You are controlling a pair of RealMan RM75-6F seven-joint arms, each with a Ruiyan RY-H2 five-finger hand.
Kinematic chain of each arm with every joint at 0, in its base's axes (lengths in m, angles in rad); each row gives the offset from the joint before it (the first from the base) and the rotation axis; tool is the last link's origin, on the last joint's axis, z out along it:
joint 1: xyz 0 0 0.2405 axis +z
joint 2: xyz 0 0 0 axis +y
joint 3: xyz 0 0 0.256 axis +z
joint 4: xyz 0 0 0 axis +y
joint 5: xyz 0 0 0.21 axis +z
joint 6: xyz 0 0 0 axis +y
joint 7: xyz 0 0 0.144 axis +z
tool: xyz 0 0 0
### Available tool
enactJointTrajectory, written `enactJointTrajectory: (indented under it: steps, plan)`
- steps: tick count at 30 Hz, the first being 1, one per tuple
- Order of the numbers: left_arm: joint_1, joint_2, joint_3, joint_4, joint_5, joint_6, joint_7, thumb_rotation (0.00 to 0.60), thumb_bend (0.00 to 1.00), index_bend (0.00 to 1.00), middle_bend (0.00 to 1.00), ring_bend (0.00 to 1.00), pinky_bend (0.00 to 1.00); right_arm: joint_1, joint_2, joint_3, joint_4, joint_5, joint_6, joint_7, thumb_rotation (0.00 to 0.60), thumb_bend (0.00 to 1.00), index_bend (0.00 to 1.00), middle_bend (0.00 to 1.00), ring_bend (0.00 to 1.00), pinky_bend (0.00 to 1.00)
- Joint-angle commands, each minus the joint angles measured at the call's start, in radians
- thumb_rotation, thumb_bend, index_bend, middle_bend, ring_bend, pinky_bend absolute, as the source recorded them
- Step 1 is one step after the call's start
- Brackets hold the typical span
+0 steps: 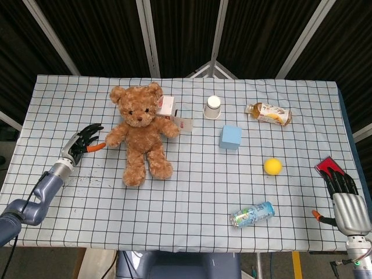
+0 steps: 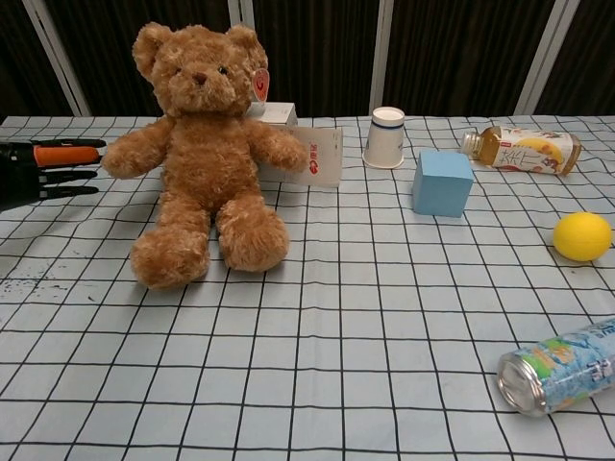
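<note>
1. The left hand (image 1: 83,140) sits at the middle left of the head view, released, with its fingers spread and pointing toward the teddy bear (image 1: 139,131). It holds nothing; its fingertips are just beside the bear's near arm, and whether they touch it cannot be told.
2. The teddy bear sits in the upper left part of the counter (image 1: 192,203), which is covered by a checked cloth. A small white box (image 1: 166,106) and a white card (image 1: 183,123) stand right behind the bear.
3. The right hand (image 1: 344,195) rests at the lower right edge of the head view, fingers extended and apart, holding nothing. A red object (image 1: 329,167) lies just beyond its fingertips.
4. A paper cup (image 1: 213,107) stands upside down at the upper middle, and a blue cube (image 1: 231,137) lies below it.
5. A tea bottle (image 1: 269,113) lies on its side at the upper right, and a yellow ball (image 1: 272,166) lies below it.
6. A can (image 1: 251,214) lies on its side at the lower middle right.
</note>
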State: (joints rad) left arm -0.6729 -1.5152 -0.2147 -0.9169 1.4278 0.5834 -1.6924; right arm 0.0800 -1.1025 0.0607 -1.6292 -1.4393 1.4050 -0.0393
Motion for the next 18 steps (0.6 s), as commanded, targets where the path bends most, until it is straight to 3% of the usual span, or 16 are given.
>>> enactJointTrajectory:
  steps: [1, 11, 18]
  plan:
    - [-0.01, -0.003, 0.006, -0.001, 0.006, -0.003, 0.007, 0.6, 0.19, 0.19, 0.15, 0.0, 0.07, -0.001, 0.001, 0.001, 0.0, 0.001, 0.002, 0.001, 0.6, 0.13, 0.05, 0.02, 0.0, 0.0]
    - [-0.034, -0.017, 0.007, -0.028, -0.005, 0.021, 0.052, 0.6, 0.23, 0.21, 0.16, 0.0, 0.07, -0.004, 0.005, 0.001, 0.0, -0.001, 0.01, 0.01, 0.6, 0.13, 0.05, 0.02, 0.0, 0.0]
    - [-0.038, -0.04, 0.006, -0.026, -0.027, 0.032, 0.095, 0.6, 0.29, 0.28, 0.22, 0.0, 0.07, -0.009, 0.01, 0.002, -0.001, -0.006, 0.023, 0.019, 0.6, 0.13, 0.05, 0.02, 0.0, 0.0]
